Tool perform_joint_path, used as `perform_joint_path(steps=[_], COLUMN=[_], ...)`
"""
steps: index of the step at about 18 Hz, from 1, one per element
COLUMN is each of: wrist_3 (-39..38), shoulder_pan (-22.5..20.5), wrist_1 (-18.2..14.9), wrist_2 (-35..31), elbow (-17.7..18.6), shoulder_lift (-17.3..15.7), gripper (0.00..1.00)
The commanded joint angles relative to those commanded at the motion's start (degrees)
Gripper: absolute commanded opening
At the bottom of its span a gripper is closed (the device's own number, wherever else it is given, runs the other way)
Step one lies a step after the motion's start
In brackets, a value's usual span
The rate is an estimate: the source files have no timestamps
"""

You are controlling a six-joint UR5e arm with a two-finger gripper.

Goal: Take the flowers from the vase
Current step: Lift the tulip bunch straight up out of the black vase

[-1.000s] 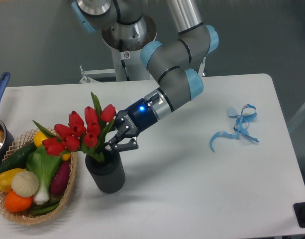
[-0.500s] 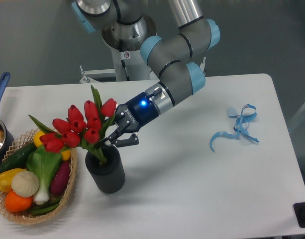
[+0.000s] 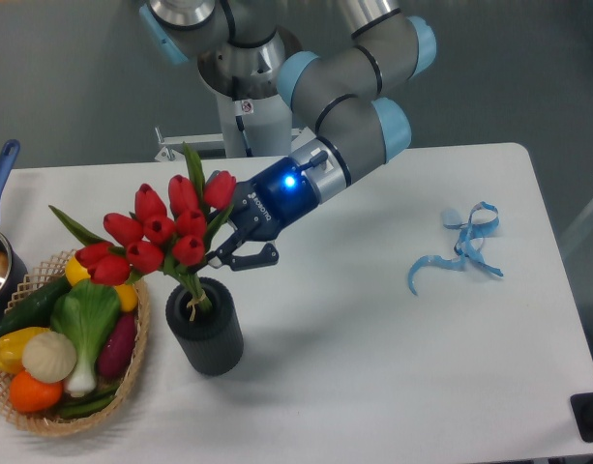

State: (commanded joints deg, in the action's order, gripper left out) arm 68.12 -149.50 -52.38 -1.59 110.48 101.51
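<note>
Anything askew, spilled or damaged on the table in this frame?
Nothing spilled or visibly damaged. The flowers lean left over the basket only because the gripper grips their stems, whose ends hang in the mouth of the upright vase. The curly blue ribbon lies loose on the table, far right.

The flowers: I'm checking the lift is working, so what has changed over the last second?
The claw, shut on the flowers, has risen, drawing the stems up; their ends are still in the vase. The vase, basket and ribbon stayed put.
</note>
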Motion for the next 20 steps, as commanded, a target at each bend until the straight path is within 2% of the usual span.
perform_joint_path(steps=[5, 10, 14, 20], wrist_3=[-5.54, -7.21, -11.95, -12.66], shoulder_pan=[-1.32, -2.99, -3.69, -4.48], wrist_1=[0.09, -0.09, -0.09, -0.09], wrist_2=[1.58, 3.69, 4.13, 3.96], elbow=[-1.93, -3.95, -6.68, -7.91], shoulder_lift=[-0.70, -0.70, -0.53, -0.62], gripper=[0.40, 0.40, 0.40, 0.40])
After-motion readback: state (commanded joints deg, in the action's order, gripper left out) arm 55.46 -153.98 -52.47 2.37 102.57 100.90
